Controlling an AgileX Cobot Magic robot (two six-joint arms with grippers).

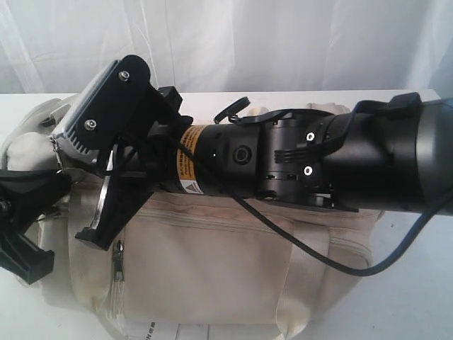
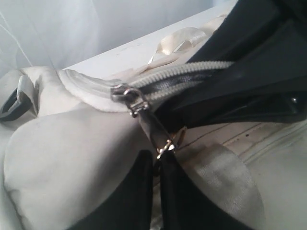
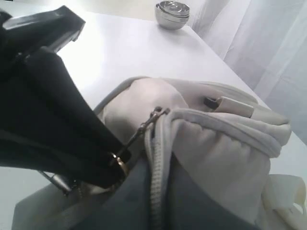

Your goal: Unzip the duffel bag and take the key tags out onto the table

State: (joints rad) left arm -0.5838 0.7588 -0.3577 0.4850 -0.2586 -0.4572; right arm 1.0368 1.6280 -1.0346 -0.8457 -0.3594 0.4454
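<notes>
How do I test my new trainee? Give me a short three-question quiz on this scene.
1. True or false: shiny steel bowls stand on the white table.
2. The left claw pinches: A cream webbing strap; B metal zipper pull; C a bowl.
3. Which claw reaches across the cream fabric duffel bag?
Key: 1 true; 2 B; 3 the right claw.
</notes>
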